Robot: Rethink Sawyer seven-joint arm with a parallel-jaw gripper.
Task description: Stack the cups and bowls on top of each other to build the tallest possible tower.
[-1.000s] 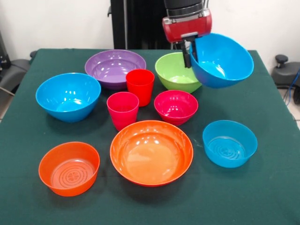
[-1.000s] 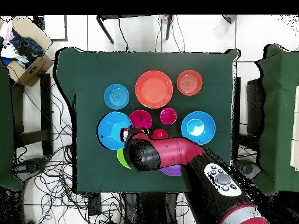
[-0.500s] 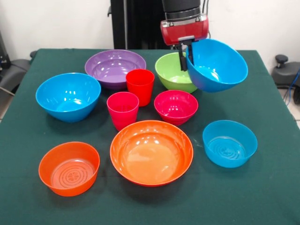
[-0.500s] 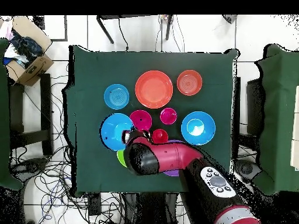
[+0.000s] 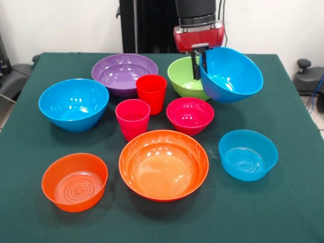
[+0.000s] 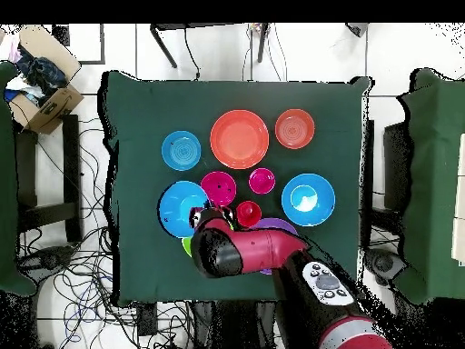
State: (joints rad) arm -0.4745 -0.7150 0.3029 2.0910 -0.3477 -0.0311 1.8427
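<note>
Between the closed jaws, rim of tilted large blue bowl (image 5: 232, 74), lifted beside lime green bowl (image 5: 186, 77).

Bare green cloth (image 5: 283, 202) rings the cluster. Between purple bowl (image 5: 124, 74), red cup (image 5: 151, 93), pink cup (image 5: 132, 118), magenta bowl (image 5: 190, 115) and lime bowl (image 5: 186, 78), gaps are tight.

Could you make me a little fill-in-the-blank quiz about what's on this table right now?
1. The gripper holds a large ____ bowl by its rim.
2. That held bowl hangs tilted beside the ____ bowl.
3. The red cup stands just in front of the ____ bowl.

Missing words: blue; green; purple
</note>
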